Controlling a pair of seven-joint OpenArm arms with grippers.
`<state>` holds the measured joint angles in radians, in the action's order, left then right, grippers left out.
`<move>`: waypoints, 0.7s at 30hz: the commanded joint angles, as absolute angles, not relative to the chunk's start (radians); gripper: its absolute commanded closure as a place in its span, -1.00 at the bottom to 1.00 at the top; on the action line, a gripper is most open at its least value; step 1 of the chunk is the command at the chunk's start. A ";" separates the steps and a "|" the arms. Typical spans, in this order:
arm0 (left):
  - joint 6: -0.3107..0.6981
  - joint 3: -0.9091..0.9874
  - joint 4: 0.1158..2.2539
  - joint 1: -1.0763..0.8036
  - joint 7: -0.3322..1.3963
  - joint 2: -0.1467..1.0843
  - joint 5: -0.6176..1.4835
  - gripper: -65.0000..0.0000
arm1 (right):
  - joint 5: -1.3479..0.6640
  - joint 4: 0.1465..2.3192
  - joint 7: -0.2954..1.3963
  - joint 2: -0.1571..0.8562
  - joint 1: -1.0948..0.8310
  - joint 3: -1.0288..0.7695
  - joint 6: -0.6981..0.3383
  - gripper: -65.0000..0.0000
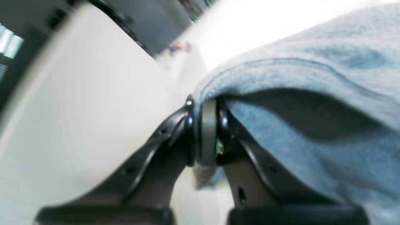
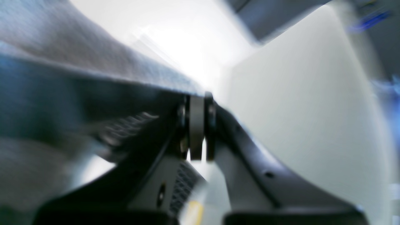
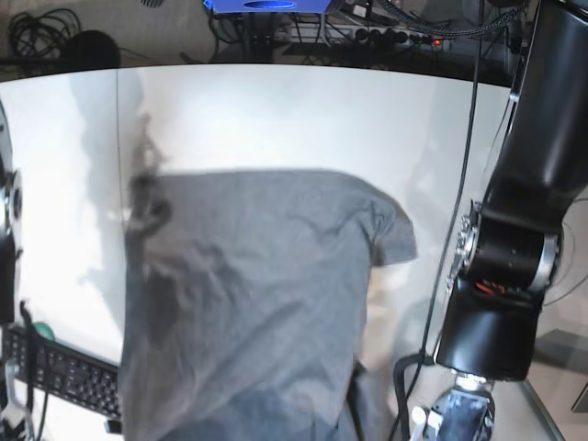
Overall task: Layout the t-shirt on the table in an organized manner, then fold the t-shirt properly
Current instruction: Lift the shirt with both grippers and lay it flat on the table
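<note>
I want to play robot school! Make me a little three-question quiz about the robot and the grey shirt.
1. True or false: the left gripper is shut on the soft heather-grey knit t-shirt.
2. What black thing with keys lies at the near corner of the smooth white table in the base view? A) keyboard B) shoe C) book
3. Fill in: the right gripper is ____ on an edge of the t-shirt.

Key
1. True: cloth is pinched between its closed jaws.
2. A, the black keyboard, partly under the lifted shirt.
3. Shut.
</note>
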<state>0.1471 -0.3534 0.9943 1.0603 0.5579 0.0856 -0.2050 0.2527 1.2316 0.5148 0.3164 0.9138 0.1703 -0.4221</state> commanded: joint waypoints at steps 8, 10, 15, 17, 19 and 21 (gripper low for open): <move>0.131 -0.346 1.465 1.175 0.825 0.096 -0.213 1.00 | 0.533 1.627 0.503 0.326 1.023 0.154 -0.545 1.00; 0.162 -0.352 1.606 1.104 0.901 0.128 -0.213 1.00 | 0.602 1.730 0.570 0.325 0.935 0.125 -0.585 1.00; 0.300 -0.358 1.880 0.802 1.015 0.223 -0.220 1.00 | 0.630 1.857 0.636 0.320 0.579 0.031 -0.653 1.00; 0.308 -0.358 1.931 0.656 1.024 0.259 -0.255 1.00 | 0.628 1.860 0.636 0.315 0.433 0.002 -0.650 1.00; 0.308 -0.357 1.946 0.496 1.023 0.278 -0.300 1.00 | 0.628 1.836 0.634 0.268 0.302 -0.033 -0.650 1.00; 0.308 -0.358 1.942 0.349 1.021 0.275 -0.331 1.00 | 0.628 1.793 0.630 0.211 0.203 -0.099 -0.650 1.00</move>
